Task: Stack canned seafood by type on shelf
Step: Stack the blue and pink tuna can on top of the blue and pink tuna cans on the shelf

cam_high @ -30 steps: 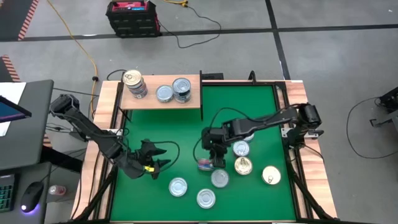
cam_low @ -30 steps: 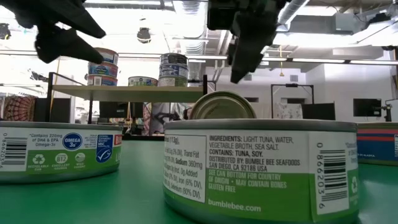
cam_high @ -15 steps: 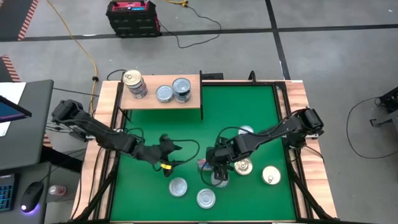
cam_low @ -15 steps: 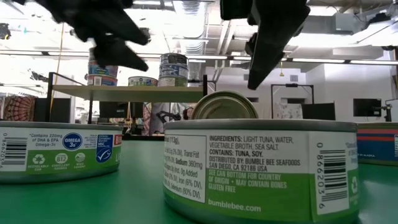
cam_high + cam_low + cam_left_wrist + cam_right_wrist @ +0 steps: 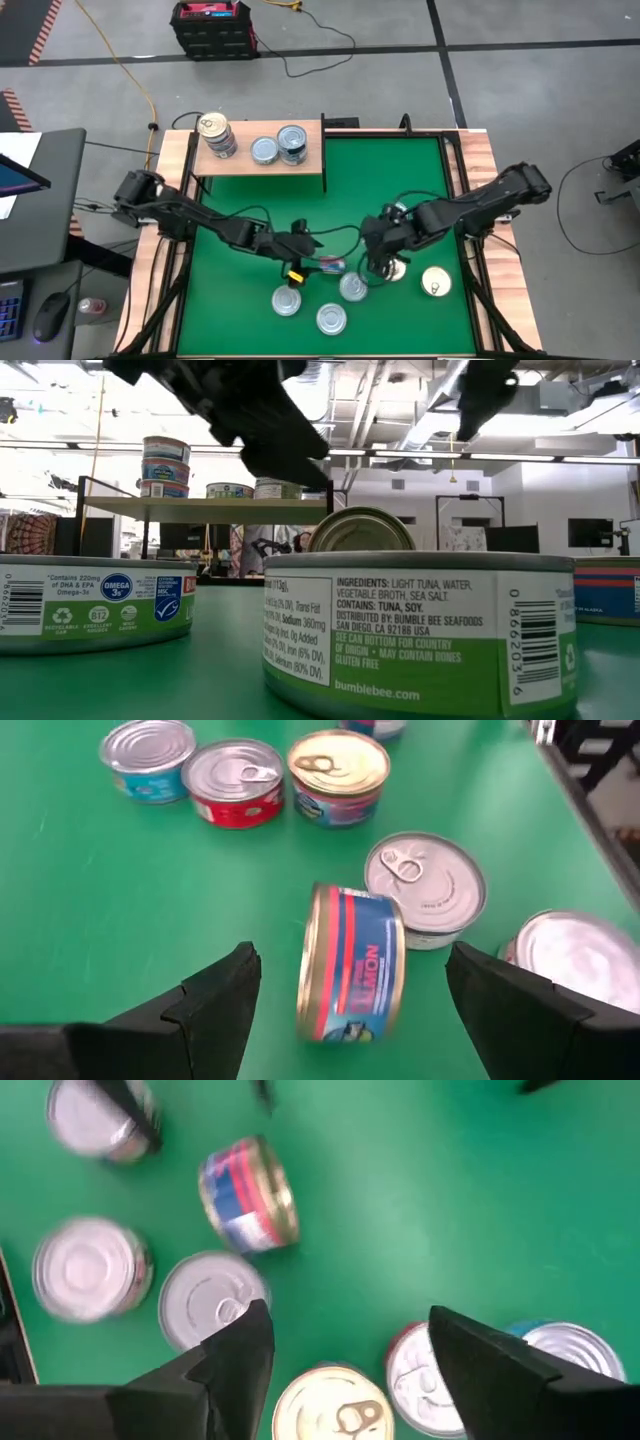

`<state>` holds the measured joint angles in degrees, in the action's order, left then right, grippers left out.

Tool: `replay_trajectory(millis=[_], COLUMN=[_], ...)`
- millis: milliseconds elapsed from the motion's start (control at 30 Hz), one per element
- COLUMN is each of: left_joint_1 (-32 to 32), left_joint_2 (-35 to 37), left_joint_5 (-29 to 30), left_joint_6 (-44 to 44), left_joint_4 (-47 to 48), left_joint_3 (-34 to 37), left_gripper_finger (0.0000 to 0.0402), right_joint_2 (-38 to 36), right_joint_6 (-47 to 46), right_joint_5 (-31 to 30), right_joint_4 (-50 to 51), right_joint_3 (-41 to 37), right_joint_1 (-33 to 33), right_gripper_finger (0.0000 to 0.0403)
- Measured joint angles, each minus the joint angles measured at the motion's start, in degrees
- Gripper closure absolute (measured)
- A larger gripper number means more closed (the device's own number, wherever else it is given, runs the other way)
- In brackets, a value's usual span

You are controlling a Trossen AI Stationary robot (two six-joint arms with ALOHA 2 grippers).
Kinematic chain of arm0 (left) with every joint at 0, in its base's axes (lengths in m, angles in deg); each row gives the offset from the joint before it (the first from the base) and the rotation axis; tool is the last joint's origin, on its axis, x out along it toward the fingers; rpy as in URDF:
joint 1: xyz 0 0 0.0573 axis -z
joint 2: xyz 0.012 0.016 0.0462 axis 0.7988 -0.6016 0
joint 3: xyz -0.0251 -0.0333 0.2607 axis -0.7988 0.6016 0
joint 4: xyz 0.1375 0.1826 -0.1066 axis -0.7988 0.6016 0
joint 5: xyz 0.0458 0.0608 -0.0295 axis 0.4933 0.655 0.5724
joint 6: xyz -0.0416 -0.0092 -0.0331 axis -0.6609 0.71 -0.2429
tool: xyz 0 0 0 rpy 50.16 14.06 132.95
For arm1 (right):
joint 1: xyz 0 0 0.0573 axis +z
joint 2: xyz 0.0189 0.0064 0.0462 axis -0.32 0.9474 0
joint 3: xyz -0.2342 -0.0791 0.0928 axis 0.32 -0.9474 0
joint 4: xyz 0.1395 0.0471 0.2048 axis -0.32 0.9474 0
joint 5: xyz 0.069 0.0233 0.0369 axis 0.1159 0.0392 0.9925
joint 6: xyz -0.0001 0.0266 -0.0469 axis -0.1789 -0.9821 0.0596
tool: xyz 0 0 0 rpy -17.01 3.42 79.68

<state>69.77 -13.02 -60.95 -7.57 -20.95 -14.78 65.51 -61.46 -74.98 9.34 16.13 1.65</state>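
Two black jointed arms, thin black cables, a yellow tag, matte wedge-shaped fingers point(image 5: 215, 1005).

Around my counter: grey concrete floor point(image 5: 520, 110) with dark seam lines; yellow cable point(image 5: 128, 70) and black cable point(image 5: 320, 45) trailing across it; red-and-black box point(image 5: 212, 24) (on the floor, beyond the far edge); striped hazard tape point(image 5: 45, 25); grey side desk point(image 5: 45, 200) with mouse point(image 5: 48, 318); white ceiling with ducts point(image 5: 350, 400).
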Motion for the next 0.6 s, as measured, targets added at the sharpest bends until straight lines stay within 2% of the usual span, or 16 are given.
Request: replay_trajectory(millis=[200,400,500,600], left_joint_1=[0.31,0.28,0.28,0.29], left_joint_2=[-6.5,-9.36,-9.39,-9.38], left_joint_5=[0.41,1.11,1.5,1.64], left_joint_6=[4.33,4.42,4.08,4.07], left_joint_4=[1.01,1.44,2.56,2.34], left_joint_3=[-4.38,-5.06,-5.04,-5.04], left_gripper_finger=[0.0094,0.0097,0.0114,0.0149], right_joint_2=[-5.8,-6.8,-6.36,-6.17], right_joint_6=[-5.94,-6.67,-6.33,-5.41], right_joint_5=[-2.91,-4.13,-4.42,-4.53], right_joint_4=[0.19,1.13,1.0,1.17], right_joint_3=[-3.62,-3.78,-3.78,-3.78], right_joint_1=[-0.1,-0.07,-0.14,-0.2], right_gripper_finger=[0.0113,0.0113,0.0113,0.0113])
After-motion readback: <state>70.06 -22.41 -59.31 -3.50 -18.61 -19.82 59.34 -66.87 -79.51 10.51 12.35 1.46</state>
